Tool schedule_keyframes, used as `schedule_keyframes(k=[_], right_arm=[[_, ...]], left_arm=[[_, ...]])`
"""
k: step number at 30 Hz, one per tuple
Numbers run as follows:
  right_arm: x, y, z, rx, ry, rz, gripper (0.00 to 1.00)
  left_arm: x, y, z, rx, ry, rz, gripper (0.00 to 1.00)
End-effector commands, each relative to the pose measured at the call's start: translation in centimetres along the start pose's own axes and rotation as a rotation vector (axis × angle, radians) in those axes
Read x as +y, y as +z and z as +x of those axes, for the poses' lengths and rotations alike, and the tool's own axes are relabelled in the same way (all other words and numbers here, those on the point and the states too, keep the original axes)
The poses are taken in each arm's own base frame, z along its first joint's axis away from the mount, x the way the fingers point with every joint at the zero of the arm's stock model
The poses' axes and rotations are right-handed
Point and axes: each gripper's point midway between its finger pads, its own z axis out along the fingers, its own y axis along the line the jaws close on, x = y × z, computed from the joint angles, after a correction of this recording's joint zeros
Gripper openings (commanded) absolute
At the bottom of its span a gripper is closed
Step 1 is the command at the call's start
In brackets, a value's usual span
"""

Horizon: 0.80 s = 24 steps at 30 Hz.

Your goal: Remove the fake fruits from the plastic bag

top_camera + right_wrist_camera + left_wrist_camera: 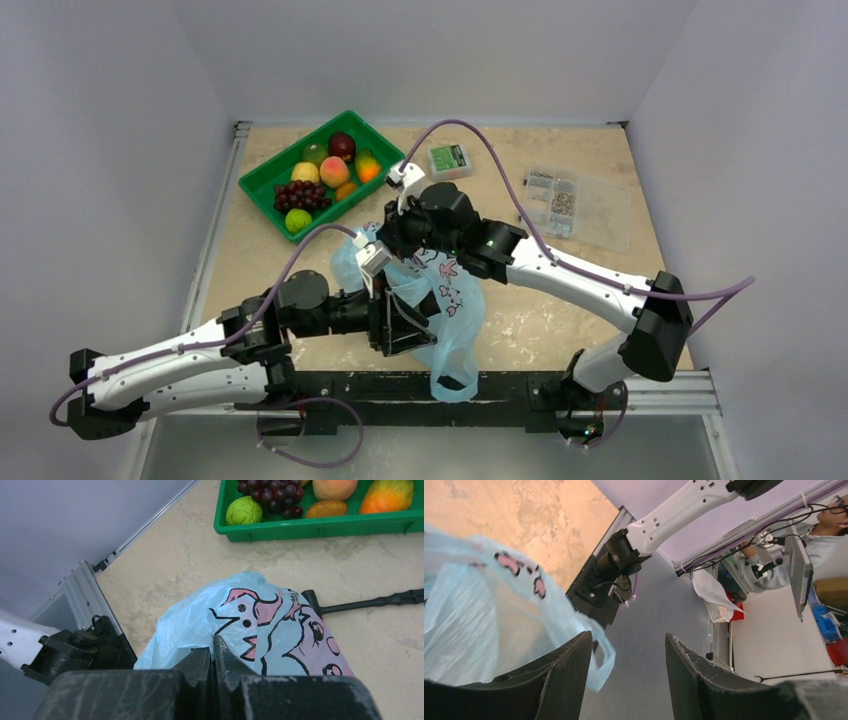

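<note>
Right gripper (213, 652) closed at the top of the plastic bag (260, 625); left gripper (628, 640) parted beside it.

Right wrist view: both black fingers pressed together, light-blue film running up to their tips, apparently pinched there. Left wrist view: fingers (569, 675) stand apart with nothing between them, and the bag's film lies just outside one of them. Overhead, the bag sits mid-table (560, 320) toward the near edge, between the two arms, with one loop handle hanging over the front rail. Fake fruits (334, 172) lie in the green tray (310, 527) at the far left, well apart from the bag: grape bunch (272, 495), green round one (243, 511) at the near corner, peach (332, 487), lemon (305, 172). Cannot tell whether any fruit is inside the bag.
</note>
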Motion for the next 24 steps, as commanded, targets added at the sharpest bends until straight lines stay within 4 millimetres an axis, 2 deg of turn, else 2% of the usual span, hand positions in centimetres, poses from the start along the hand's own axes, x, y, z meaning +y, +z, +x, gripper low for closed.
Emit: schedule_keyframes(k=[1,3,6,10,13,18,22,24], right_arm=[[0.7,-0.8,-1.6,-0.018,0.035,0.003,0.00],[0.8,-0.9,-1.7,-0.022,0.034,-0.003,0.00],[1.3,-0.9,-1.4,-0.010,0.044,-0.032,0.00],[1.5,-1.2,-0.9,0.011,0.074,-0.037,0.00],[1.6,-1.7,-0.9,0.003,0.092,-0.043,0.00],[0.6,-2.5,0.7,0.054,0.103,0.012,0.01],[-2.0,-4.3,3.8,0.108,0.025,0.190,0.53],[-3.1,-5.6,5.8,0.128,-0.057,0.318,0.68]], left_arm=[[-3.2,-0.1,-3.9,-0.128,0.066,0.064,0.55],[-0.9,0.4,-3.6,-0.121,0.057,-0.051,0.53],[4.2,1.4,-2.1,-0.096,0.033,-0.274,0.45],[8.3,2.6,-1.2,-0.140,0.032,-0.401,0.39],[11.8,2.0,-0.7,-0.143,0.070,-0.563,0.33],[18.3,-2.2,1.1,-0.120,0.110,-0.934,0.29],[20.8,-3.7,2.8,-0.115,0.092,-1.046,0.30],[21.2,-3.7,3.6,-0.145,0.054,-1.020,0.30]])
